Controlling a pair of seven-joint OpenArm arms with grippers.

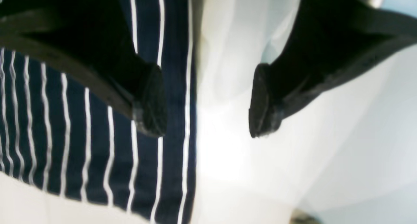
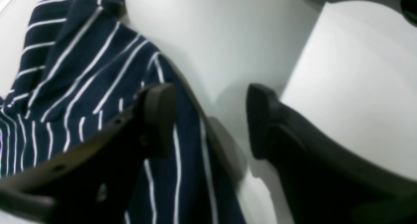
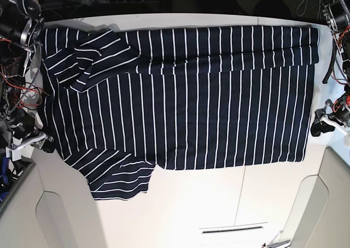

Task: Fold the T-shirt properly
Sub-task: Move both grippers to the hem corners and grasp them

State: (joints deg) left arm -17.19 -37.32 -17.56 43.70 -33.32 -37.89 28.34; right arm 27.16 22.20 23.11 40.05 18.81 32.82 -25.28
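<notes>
The T-shirt (image 3: 186, 94) lies spread flat across the counter (image 3: 219, 204). Left gripper (image 3: 322, 122) at 3 o'clock and right gripper (image 3: 33, 141) at 9 o'clock both stand apart, empty.

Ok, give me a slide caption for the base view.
Striped T-shirt spread across the white table, far edge folded over, with the open left gripper and right gripper at opposite ends.

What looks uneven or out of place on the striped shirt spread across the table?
On the dark navy white-striped fabric T-shirt, the far long edge is already folded over, and one sleeve lies folded inward while the other sticks out past the near edge.
</notes>
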